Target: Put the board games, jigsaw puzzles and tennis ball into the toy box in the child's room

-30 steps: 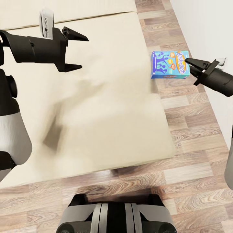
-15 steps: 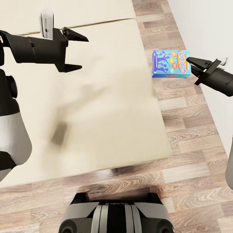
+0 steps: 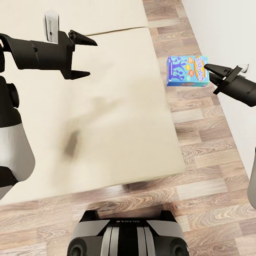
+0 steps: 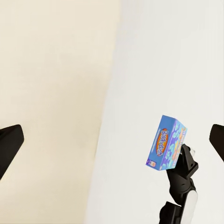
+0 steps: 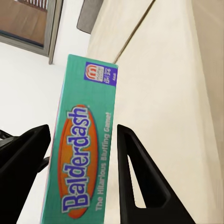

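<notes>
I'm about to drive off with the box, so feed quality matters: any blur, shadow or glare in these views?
Head view: sharp overall; a soft dark smudge of shadow lies on the bed, and the Balderdash box at the right gripper reads clearly. Right wrist view: box lettering crisp, no glare. Left wrist view: evenly lit, pale wall and bed low in contrast, box small but distinct.

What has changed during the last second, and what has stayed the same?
The view has shifted a little, so the camera moved: the bed and the floor slid slightly left in the head view. The right gripper still holds the Balderdash box above the floor beside the bed, at almost the same place in the picture. The left gripper stays open and empty over the bed.
</notes>
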Controlling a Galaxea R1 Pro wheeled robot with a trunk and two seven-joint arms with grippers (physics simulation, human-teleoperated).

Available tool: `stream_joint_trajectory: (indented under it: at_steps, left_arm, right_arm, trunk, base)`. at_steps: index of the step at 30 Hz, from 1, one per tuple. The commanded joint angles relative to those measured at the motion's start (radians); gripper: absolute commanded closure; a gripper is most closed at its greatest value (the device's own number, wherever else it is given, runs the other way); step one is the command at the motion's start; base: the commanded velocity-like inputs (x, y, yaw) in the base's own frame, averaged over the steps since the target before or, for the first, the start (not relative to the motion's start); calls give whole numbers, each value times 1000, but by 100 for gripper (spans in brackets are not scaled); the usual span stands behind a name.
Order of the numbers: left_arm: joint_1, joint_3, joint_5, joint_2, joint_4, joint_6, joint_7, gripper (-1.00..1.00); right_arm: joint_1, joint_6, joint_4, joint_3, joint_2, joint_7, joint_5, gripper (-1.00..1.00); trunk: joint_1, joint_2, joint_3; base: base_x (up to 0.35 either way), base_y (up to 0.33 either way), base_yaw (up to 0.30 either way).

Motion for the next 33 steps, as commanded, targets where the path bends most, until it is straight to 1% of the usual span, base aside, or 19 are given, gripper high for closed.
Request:
stream_joint_trajectory:
  at_steps: [1, 9, 13, 16, 20, 22, 24, 25, 28, 33]
  left_arm:
    - [-1, 0, 5, 0, 0, 8, 8, -100]
    - [-1, -2, 5, 0, -1, 8, 8, -100]
    - [7, -4, 5, 0, -4, 8, 8, -100]
    - [19, -10, 5, 1, -8, 8, 6, -100]
    - [47, -14, 5, 5, -16, 8, -4, -100]
    - [75, -13, 5, 9, -19, 11, -22, -100]
    - [94, -13, 5, 13, -21, 18, -33, -100]
    - [110, -11, 5, 16, -22, 25, -44, -100]
    - [130, -8, 5, 23, -23, 31, -58, -100]
    - [160, -6, 5, 46, -24, 37, -98, -100]
  right_arm:
    - [-1, 4, 1, -1, 0, 10, 10, 100]
    - [4, 4, -5, 0, 0, 10, 8, 100]
    - [17, 4, -15, 4, 0, 10, 8, 100]
    - [33, 4, -40, 7, 0, 10, 8, 100]
    - [67, 4, -81, 9, -2, 10, 8, 100]
    - [84, 4, -102, 10, -5, 10, 3, 100]
    - [90, 4, -110, 11, -8, 10, -6, 100]
    - [94, 4, -115, 13, -9, 10, -20, 100]
    - [99, 4, -123, 16, -11, 10, -39, 100]
    - [105, 4, -133, 20, -12, 9, -54, 100]
  trunk:
    - [-4, 7, 3]
    - [-35, 63, 28]
    - [-50, 91, 40]
    - [-61, 112, 50]
    - [-77, 140, 62]
    - [-84, 154, 69]
    - [-92, 168, 75]
    - [-96, 175, 78]
    - [-107, 196, 89]
    - [-127, 231, 109]
  base:
    - [0, 0, 0]
    - [0, 0, 0]
    - [0, 0, 0]
    - [0, 0, 0]
    - [0, 0, 0]
    - [0, 0, 28]
    - [0, 0, 79]
    - [0, 0, 145]
    - [0, 0, 180]
    - [0, 0, 201]
